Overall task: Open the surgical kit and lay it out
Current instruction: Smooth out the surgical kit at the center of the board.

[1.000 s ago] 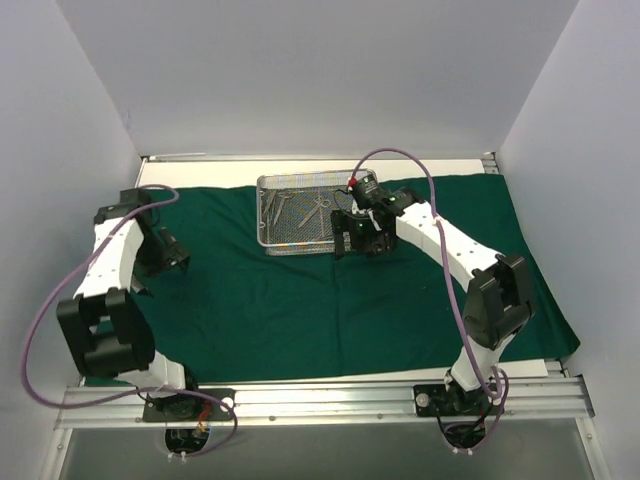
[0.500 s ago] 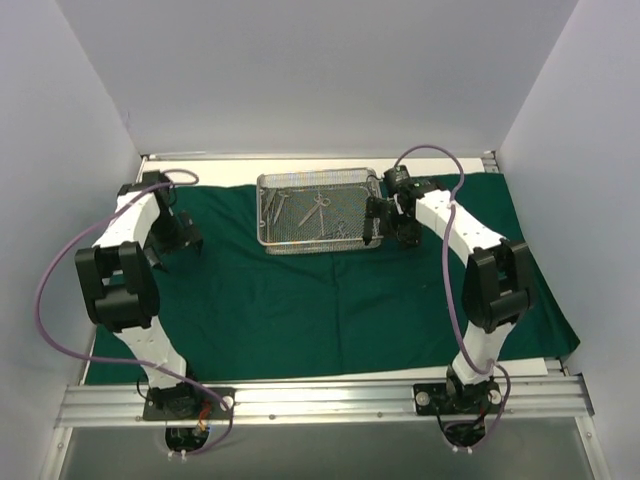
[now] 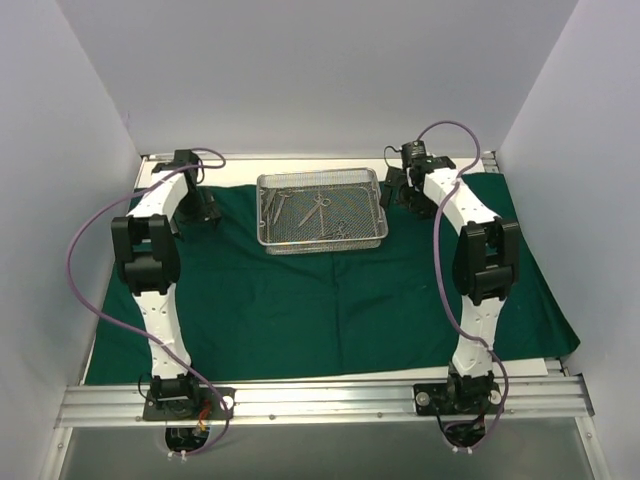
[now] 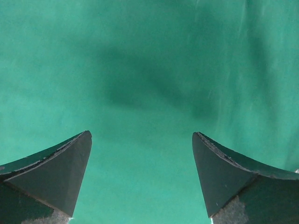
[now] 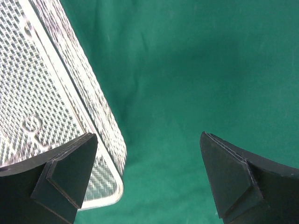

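Both arms have swung out and back toward the far edge of the desk since a second ago. The right gripper (image 3: 396, 190) has pulled away from the tray's near right corner, and the left gripper (image 3: 206, 208) has gone up the left side.

From above, the green drape (image 3: 300, 300) lies spread over most of the desk. The wire-mesh tray (image 3: 322, 246) sits on it at the middle of the far edge, holding scissors (image 3: 316, 207) and a few more steel instruments (image 3: 274, 200) toward its left end. The left gripper hangs over the drape near the far left corner, well apart from the tray. The right one is just beside the tray's right end.

On the left wrist, the left gripper (image 4: 141, 134) stands wide with nothing between its fingers (image 4: 56, 172), only bare drape (image 4: 140, 56) below.

On the right wrist, the right gripper (image 5: 148, 135) is also spread wide and empty. The tray's rounded corner (image 5: 110, 140) lies under its left finger, with drape (image 5: 196, 56) filling the rest.
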Robot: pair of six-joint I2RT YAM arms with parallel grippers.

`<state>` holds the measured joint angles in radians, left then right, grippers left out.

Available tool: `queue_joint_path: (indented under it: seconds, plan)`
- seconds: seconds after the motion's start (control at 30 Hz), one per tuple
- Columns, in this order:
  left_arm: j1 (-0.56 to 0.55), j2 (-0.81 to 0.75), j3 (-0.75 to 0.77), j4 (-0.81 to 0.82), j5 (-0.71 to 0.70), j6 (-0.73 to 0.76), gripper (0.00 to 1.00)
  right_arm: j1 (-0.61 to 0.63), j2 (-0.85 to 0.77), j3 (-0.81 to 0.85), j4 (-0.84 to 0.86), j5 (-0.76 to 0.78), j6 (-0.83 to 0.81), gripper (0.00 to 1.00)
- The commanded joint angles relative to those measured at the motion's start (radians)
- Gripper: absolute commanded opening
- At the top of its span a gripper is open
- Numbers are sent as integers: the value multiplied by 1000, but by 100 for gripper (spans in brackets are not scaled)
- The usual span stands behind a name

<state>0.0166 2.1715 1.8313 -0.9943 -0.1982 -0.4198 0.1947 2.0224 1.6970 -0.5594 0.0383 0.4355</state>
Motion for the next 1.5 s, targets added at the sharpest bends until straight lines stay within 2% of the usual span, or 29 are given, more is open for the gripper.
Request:
queue_joint_path:
  seconds: [0.0,0.13,0.2,0.3,0.53,0.57,0.83,1.1,1.23,1.47]
  plan:
    - [-3,65,100,-3,-33,-19,98,-18,62,95,-11,69,-38,98]
    - [-6,166,230,-52,-84,-19,97,-58,169,220,-83,84,-60,98]
    - [-6,215,298,-151,-104,-30,97,-63,208,242,-111,113,-93,98]
    - [-6,307,405,-236,-147,-31,97,-77,225,201,-60,75,-110,98]
    - [11,517,686,-401,-121,-13,100,-80,274,145,-40,11,-93,95]
    - [16,528,704,-403,-112,-5,94,-80,286,142,-49,14,-87,95]
    - [80,565,758,-353,-43,88,93,-28,294,53,-48,-28,49,93]
    - [160,591,787,-305,52,162,93,20,318,46,-36,-161,224,93]
    - [174,599,801,-273,129,173,93,6,299,4,-22,-160,262,93]
    - [140,597,801,-260,166,171,93,-90,236,-144,15,-137,263,93]
